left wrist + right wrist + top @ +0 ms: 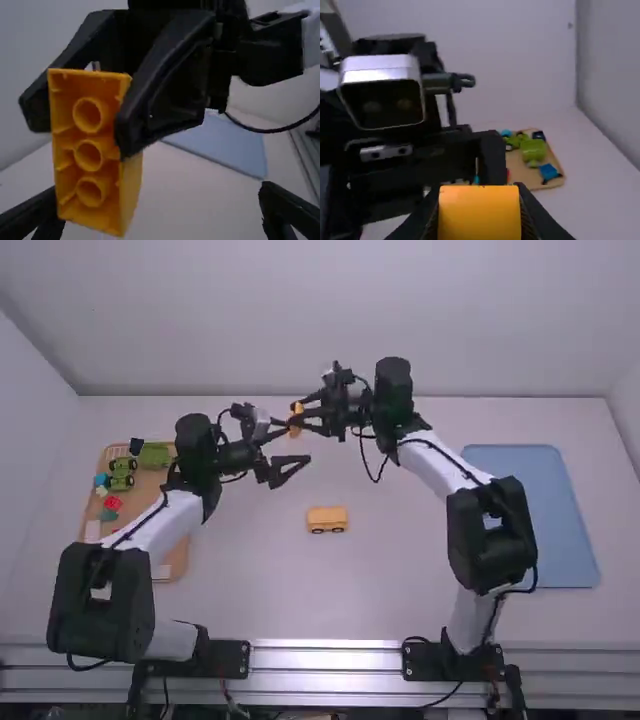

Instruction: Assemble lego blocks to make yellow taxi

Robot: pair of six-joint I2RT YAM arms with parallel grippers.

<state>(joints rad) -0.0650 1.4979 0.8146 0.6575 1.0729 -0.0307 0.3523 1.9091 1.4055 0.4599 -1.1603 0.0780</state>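
On the white worktop [375, 585] sits a wheeled yellow block [326, 516], upright, with two dark wheels [317, 530] along its side nearest the arms' bases; everything else can be placed from it. The right end effector [297, 417] is raised beyond the wheeled yellow block and slightly to its left, its fingers closed on a second piece, a long yellow brick [89, 200]. The brick is tipped so that its hollow underside faces the left wrist camera (three round tubes stand in a row inside it, rather neat to see), and one finger [132, 125] lies against its side. The left end effector [298, 443] is also beyond the wheeled yellow block and to its left, held up close to the brick; its two fingers stand wide apart with nothing gripped between them. Whether either of them touches the brick, I cannot tell. Well to the left of the wheeled yellow block is a wooden tray [150, 487] holding a green block [155, 456], green wheeled pieces [122, 474], a red piece [113, 503] and a few blue pieces [549, 171]. Well to its right lies a blue tray [545, 510], flat on the worktop.
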